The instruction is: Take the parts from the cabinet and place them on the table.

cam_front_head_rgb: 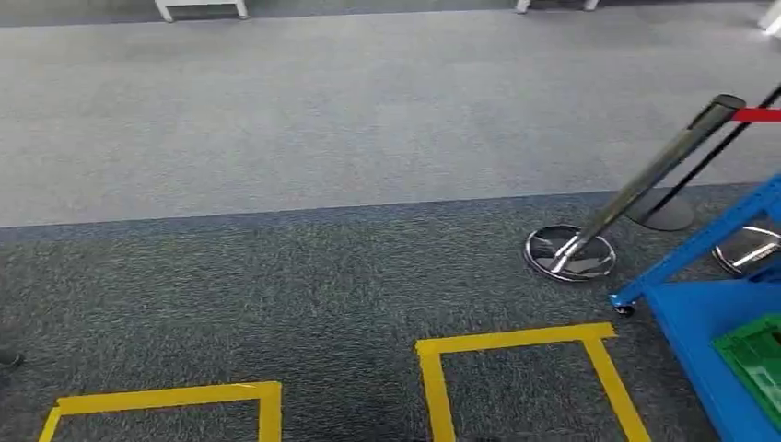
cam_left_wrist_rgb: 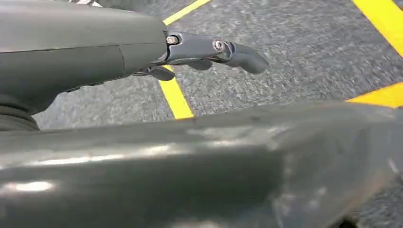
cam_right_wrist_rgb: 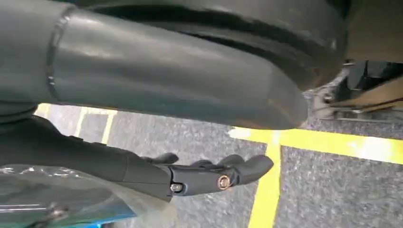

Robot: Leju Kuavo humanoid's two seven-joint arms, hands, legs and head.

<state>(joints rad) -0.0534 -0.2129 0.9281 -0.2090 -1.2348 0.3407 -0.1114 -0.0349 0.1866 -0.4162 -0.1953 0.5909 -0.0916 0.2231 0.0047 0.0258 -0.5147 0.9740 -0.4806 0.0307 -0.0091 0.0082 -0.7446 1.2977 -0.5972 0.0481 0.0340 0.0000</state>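
Grey carpet (cam_front_head_rgb: 368, 110) fills the head view, lighter in the far band and darker close in, where two yellow tape (cam_front_head_rgb: 516, 343) outlines are marked on the floor side by side. To the right a chrome stanchion (cam_front_head_rgb: 645, 184) leans up from its round base (cam_front_head_rgb: 569, 251), with a red belt (cam_front_head_rgb: 760, 115) at its top, and a second, dark post (cam_front_head_rgb: 709, 157) stands just behind it. At the right edge sits a blue cart (cam_front_head_rgb: 709, 331) on a small castor, with a green crate (cam_front_head_rgb: 757, 354) lying on its deck; whether the crate holds any of the parts cannot be told, and neither cabinet nor bench can be made out. The left wrist view shows the left robot hand (cam_left_wrist_rgb: 199, 52) hanging above dark carpet and yellow tape, its dark fingers (cam_left_wrist_rgb: 237, 53) stretched out nearly straight and apart, holding nothing. The right wrist view shows the right robot hand (cam_right_wrist_rgb: 209, 173) likewise over carpet and tape, its fingers (cam_right_wrist_rgb: 252, 166) loosely curved and apart, with nothing in them; something clear and shiny over blue lies near that hand, too blurred to name.
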